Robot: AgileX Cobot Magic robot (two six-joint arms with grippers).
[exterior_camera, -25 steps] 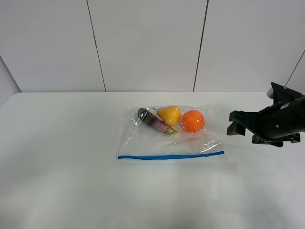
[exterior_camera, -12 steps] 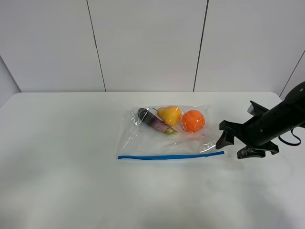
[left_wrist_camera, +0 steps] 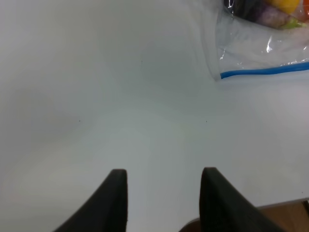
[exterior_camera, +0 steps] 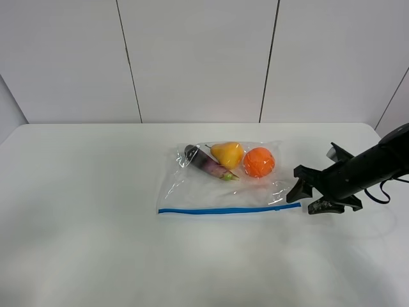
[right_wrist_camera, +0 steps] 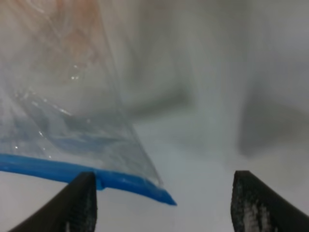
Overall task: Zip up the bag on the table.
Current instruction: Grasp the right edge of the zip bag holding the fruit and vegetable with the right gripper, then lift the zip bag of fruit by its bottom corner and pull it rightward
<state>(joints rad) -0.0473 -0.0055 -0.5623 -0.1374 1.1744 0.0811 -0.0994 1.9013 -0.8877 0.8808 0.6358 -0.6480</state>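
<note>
Lying flat, crinkly clear bag (exterior_camera: 220, 187) with blue zipper strip (exterior_camera: 229, 209); right end effector (exterior_camera: 301, 199) apart at its corner.

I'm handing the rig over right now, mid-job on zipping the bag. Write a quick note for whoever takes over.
Left gripper: open, empty, over bare table, short of the left end of the blue zipper strip.
Right gripper: open, low at the strip's right end. The wrist view shows that end between the fingers, not clamped.
Bag: flat on the table, strip along its near edge, with the pear, orange and eggplant inside.
Done: right gripper lined up on the strip.
Left: pinch the strip and run along it. Whether any of it is already sealed cannot be told.
</note>
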